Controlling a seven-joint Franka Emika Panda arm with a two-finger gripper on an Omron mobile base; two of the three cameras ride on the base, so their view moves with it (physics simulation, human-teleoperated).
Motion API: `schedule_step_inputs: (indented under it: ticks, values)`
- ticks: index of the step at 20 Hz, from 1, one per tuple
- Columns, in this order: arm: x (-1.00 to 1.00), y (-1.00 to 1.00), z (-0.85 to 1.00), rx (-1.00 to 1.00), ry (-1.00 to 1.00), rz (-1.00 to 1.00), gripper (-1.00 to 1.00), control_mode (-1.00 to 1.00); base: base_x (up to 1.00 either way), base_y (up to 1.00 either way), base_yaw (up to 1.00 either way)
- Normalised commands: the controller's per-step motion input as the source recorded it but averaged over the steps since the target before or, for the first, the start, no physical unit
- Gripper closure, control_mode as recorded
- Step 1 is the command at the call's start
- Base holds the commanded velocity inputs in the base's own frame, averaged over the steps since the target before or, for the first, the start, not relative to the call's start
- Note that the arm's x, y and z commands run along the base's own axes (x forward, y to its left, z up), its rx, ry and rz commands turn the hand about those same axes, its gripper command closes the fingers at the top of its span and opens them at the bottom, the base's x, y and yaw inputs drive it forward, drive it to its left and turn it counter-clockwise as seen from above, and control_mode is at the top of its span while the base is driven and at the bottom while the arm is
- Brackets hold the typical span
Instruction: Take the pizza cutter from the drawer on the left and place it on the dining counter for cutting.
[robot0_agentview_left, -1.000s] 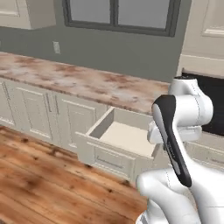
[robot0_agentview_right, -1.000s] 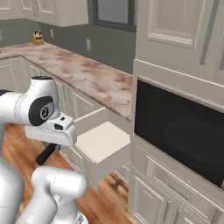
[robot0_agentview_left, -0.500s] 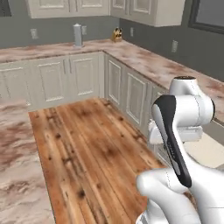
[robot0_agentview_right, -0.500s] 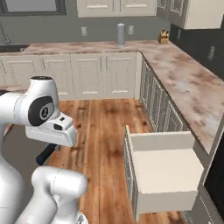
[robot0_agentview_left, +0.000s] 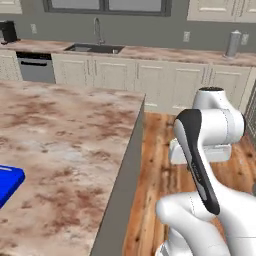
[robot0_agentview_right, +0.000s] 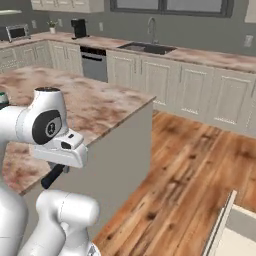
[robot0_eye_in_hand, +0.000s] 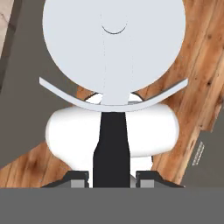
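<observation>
Looking from the left, the dining counter (robot0_agentview_left: 65, 125) lies beside the folded arm, ready for delivery. From the right, a black handle pokes below the hand. Down the hand, the gripper (robot0_eye_in_hand: 112, 177) pinches the pizza cutter (robot0_eye_in_hand: 113, 57) by its handle, wheel foremost.

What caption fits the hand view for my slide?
Gripper shut on the pizza cutter, wheel outward, above wooden floor.
</observation>
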Motion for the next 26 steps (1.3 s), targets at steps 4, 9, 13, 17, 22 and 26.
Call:
schedule_step_inputs:
  ticks: [4,9,13,17,22,26]
  values:
    - [0.00,0.00,0.00,0.00,0.00,0.00,1.00,1.00,-0.06,0.00,1.00]
    - [0.00,0.00,0.00,0.00,0.00,0.00,1.00,1.00,-0.02,0.00,1.00]
    - [0.00,0.00,0.00,0.00,0.00,0.00,1.00,1.00,0.00,0.00,1.00]
    - [0.00,0.00,0.00,0.00,0.00,0.00,1.00,1.00,0.12,0.02,0.79]
    - [0.00,0.00,0.00,0.00,0.00,0.00,1.00,1.00,0.44,-0.28,0.37]
    - [0.00,0.00,0.00,0.00,0.00,0.00,1.00,1.00,0.13,-0.13,0.14]
